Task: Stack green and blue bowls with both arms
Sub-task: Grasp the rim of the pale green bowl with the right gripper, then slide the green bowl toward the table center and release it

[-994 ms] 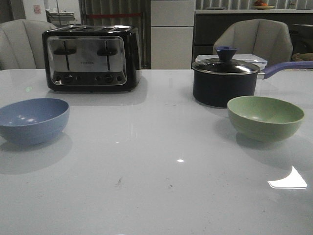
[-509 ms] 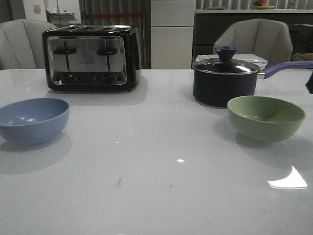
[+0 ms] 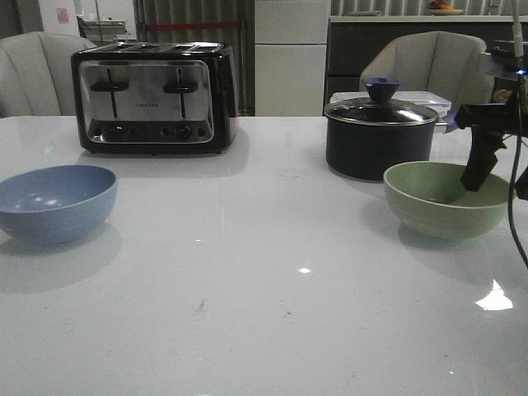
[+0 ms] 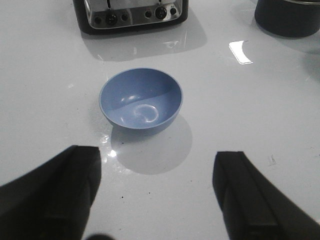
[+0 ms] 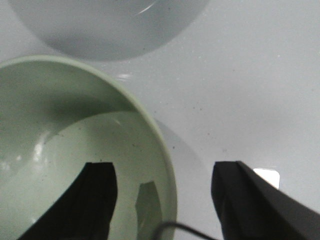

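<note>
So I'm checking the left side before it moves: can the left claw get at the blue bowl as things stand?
Probably yes. The left claw is open, the blue bowl sits ahead of it on bare table, and nothing lies between; the toaster stands behind the bowl.

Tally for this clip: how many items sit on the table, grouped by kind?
Bowls: 2, the blue bowl and the green bowl
Toasters: 1, the toaster
Saucepans: 1, the lidded saucepan
Total: 4
</note>
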